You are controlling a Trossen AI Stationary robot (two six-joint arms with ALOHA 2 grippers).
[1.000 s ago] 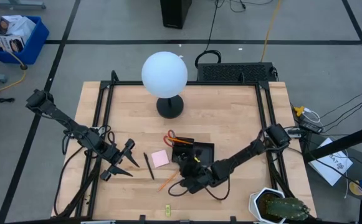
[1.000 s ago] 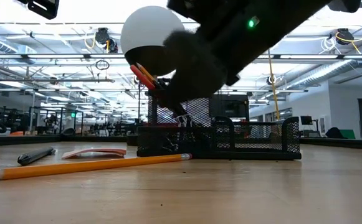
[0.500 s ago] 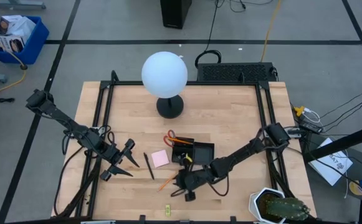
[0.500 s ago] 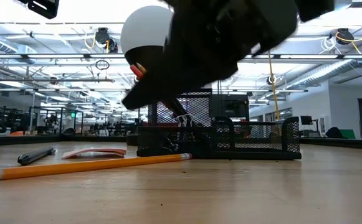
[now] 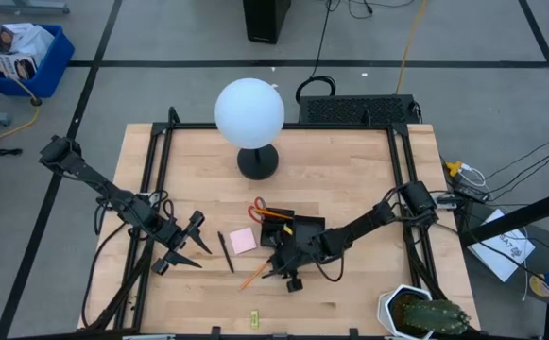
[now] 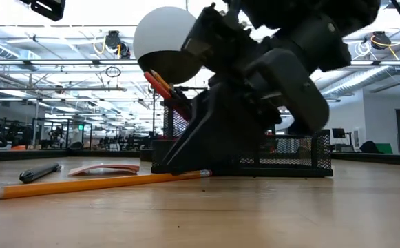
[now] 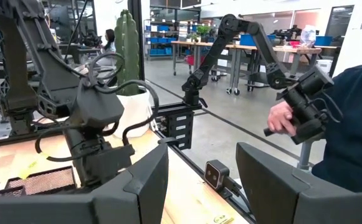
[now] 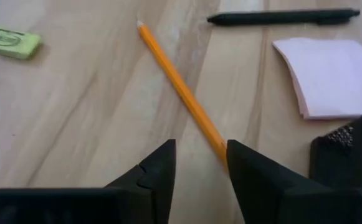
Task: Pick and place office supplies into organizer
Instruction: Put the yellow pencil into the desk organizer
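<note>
The pale wooden table (image 5: pixel 350 189) carries a white globe lamp on a round black base (image 5: pixel 249 113) at its far middle. Nearer the front sits the low black mesh organizer tray with two compartments (image 5: pixel 298 229), with red-handled scissors (image 5: pixel 257 209) standing in its left rear corner; in the low view the scissors' handles (image 6: pixel 160 83) rise above the mesh wall. The dark right arm reaches in from the right edge, and the right gripper (image 5: pixel 279 271) is low over the table just in front of the tray, its two fingers apart with the near end of a thin orange pencil (image 8: pixel 182 93) lying between their tips; they are not clamped on it. The pencil lies flat on the wood, slanting away from the tray's front left corner. Left of the tray lie a pink square sticky-note pad (image 5: pixel 244 240) and, beyond it, a black pen (image 5: pixel 226 251). A small yellow-green piece (image 5: pixel 252 317) rests near the front edge. The left gripper (image 5: pixel 195 238) waits above the table's left side, its fingers apart and empty.
</note>
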